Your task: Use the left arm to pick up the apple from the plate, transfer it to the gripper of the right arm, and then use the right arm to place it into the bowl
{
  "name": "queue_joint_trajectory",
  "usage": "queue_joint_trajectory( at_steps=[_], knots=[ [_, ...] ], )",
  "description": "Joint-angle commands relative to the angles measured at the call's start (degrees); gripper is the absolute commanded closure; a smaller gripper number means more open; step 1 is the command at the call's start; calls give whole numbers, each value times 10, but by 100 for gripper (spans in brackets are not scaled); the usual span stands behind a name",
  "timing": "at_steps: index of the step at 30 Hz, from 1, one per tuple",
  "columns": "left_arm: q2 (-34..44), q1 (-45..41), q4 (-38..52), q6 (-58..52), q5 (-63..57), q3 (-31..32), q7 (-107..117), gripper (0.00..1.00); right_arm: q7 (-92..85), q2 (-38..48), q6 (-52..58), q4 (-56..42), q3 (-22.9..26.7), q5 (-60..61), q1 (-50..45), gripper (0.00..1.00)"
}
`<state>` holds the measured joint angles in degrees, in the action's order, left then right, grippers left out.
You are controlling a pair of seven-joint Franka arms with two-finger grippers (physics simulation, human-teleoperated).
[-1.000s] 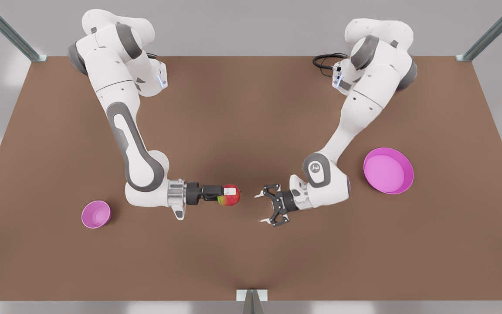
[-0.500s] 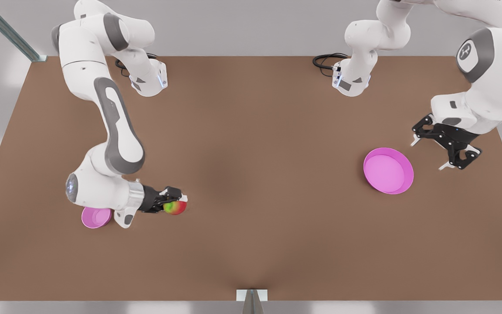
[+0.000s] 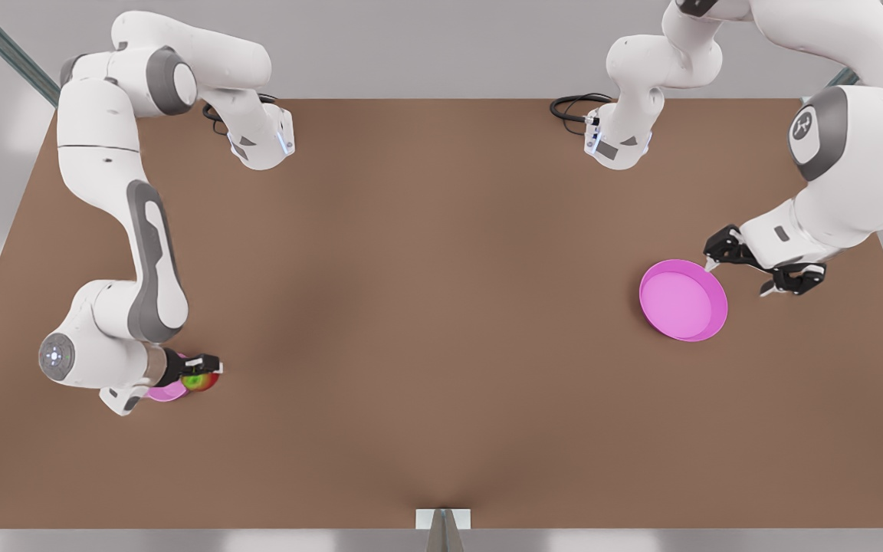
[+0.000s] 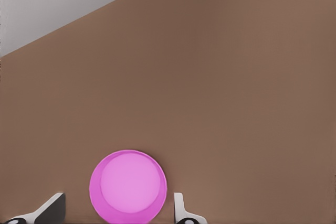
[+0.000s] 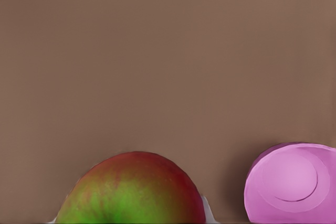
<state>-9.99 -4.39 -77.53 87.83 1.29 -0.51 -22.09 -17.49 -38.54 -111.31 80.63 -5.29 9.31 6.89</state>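
Apple (image 3: 201, 379) red-green, gripped in right fingers (image 3: 210, 360) beside bowl (image 3: 166, 391) | left fingers (image 3: 766, 291) spread above plate (image 3: 683, 300)

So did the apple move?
Yes. The apple, held by the right gripper, went toward the front view's left, reaching the bowl.

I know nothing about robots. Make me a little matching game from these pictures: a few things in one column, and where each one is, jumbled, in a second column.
Things:
1. apple
2. plate
3. bowl
4. left gripper

Places or states:
A. partly hidden under the right arm's wrist, on the front view's left
B. held in the right gripper
C. open, hovering by the plate's rim
D. empty, on the front view's right

Pairs: 1-B, 2-D, 3-A, 4-C
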Motion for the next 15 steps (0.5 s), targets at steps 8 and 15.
queue_joint_trajectory(
  at_steps=[8,15],
  knots=[
    [-1,-10,0,-4,0,1,195,0,-242,-37,-46,-7,19,-11,47,33],
    [-9,-10,0,1,-1,1,194,0,-298,-81,-49,-62,40,-11,51,32]
  ],
)
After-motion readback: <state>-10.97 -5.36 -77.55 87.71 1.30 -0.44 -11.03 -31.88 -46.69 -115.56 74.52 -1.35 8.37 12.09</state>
